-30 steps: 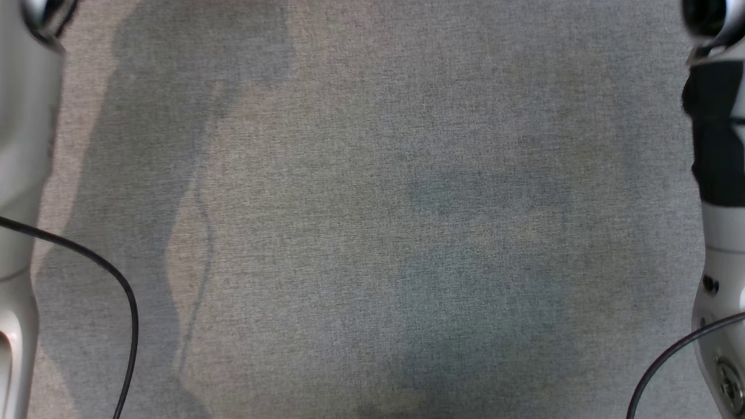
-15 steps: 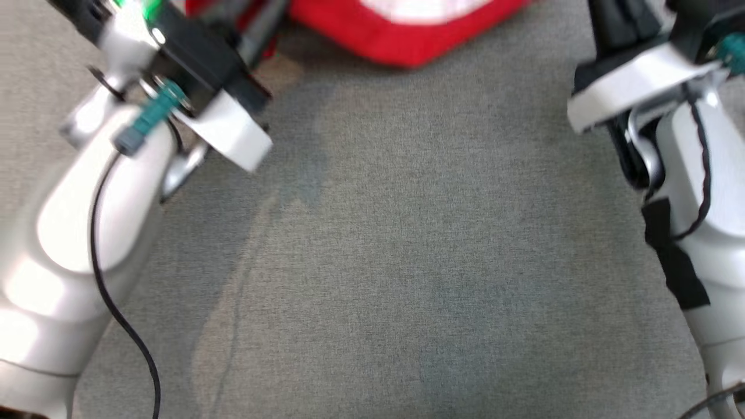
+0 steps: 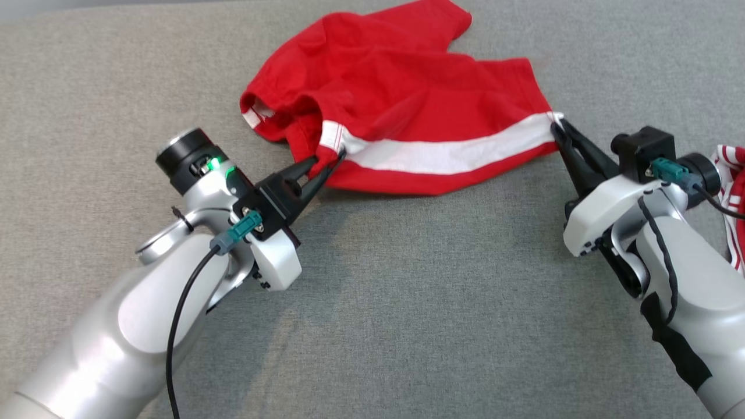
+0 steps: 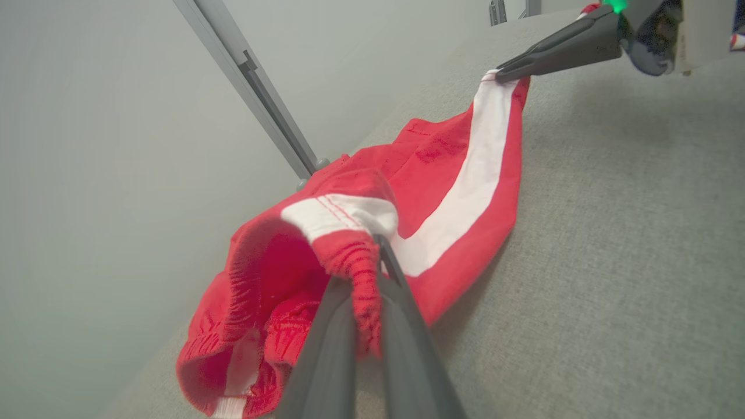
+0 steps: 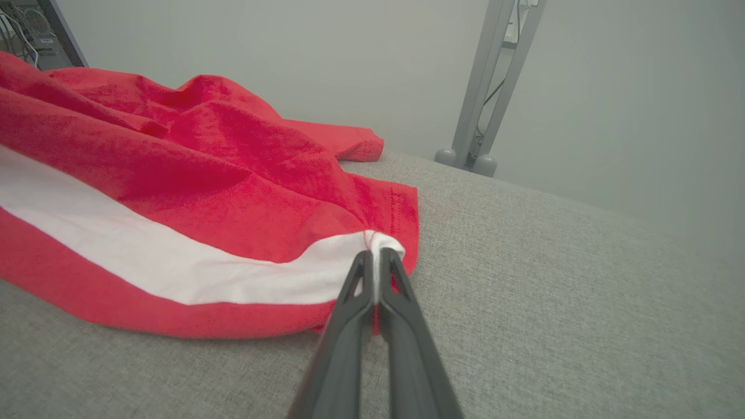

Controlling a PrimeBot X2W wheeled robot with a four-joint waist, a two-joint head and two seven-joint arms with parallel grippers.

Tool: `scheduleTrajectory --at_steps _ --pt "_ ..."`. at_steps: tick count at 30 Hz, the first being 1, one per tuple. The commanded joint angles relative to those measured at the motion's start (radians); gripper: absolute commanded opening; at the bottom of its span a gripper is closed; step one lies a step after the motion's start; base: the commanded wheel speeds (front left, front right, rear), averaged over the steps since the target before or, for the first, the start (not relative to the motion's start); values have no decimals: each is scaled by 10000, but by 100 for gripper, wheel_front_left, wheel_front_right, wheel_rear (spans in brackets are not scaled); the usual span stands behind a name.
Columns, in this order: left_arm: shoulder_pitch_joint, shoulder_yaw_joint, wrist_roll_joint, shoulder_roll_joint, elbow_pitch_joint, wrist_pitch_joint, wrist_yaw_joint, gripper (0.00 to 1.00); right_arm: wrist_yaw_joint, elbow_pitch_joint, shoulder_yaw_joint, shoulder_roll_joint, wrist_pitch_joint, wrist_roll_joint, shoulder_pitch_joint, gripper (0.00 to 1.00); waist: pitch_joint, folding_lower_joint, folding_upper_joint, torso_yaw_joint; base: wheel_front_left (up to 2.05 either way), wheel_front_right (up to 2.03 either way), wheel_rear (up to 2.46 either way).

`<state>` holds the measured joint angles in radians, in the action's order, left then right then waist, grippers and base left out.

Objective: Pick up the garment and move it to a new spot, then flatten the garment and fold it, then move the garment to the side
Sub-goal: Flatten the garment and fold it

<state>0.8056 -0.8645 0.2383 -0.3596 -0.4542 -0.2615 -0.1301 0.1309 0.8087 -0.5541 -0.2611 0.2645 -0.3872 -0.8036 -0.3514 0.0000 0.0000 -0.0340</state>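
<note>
At the left, the left claw (image 3: pixel 333 161) is pinched shut on a bunched corner of the red garment (image 3: pixel 407 87), right where its white stripe (image 3: pixel 448 156) ends; seen from that wrist, the cloth is wadded tight in its grip. The garment itself lies crumpled on the grey padded surface (image 3: pixel 407 302), towards the far edge, with the stripe drawn fairly straight along its near side. Across at the right, the right claw (image 3: pixel 557 127) is closed on the other end of the same stripe, nipping just a thin fold of hem. I'd say the 2 grips sit at opposite ends so the cloth stretches between them when lifted, which suits carrying it to a new spot and laying it flat. Past the right arm, a striped red-and-white cloth (image 3: pixel 734 192) lies apart at the edge.
</note>
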Motion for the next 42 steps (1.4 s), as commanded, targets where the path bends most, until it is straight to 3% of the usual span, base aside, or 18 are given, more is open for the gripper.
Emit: scheduleTrajectory --at_steps 1,21,29,35,42 --pt "-264 3 102 7 -112 -34 -8 0 -3 82 -198 -135 6 -228 179 0 223 0 0 -87 0 0 0" --pt "-2876 1035 1788 679 -737 -34 -8 0 -3 520 -3027 -813 6 -2699 1614 0 1638 0 0 -267 0 0 0" --pt "-3238 -735 2826 276 -895 -34 -8 0 -3 142 -4938 -1512 -349 -4380 1820 0 2235 0 0 -305 0 0 0" --pt "-3178 -2073 3629 -51 -1038 -34 -8 0 -3 -985 -6372 -2498 -1171 -5848 1662 0 2661 0 0 -263 0 0 0" --pt "-3323 -2566 4330 -382 -828 -34 -8 0 -3 -2287 -7115 -3814 -1839 -7133 1577 0 3048 0 0 -232 0 0 0"
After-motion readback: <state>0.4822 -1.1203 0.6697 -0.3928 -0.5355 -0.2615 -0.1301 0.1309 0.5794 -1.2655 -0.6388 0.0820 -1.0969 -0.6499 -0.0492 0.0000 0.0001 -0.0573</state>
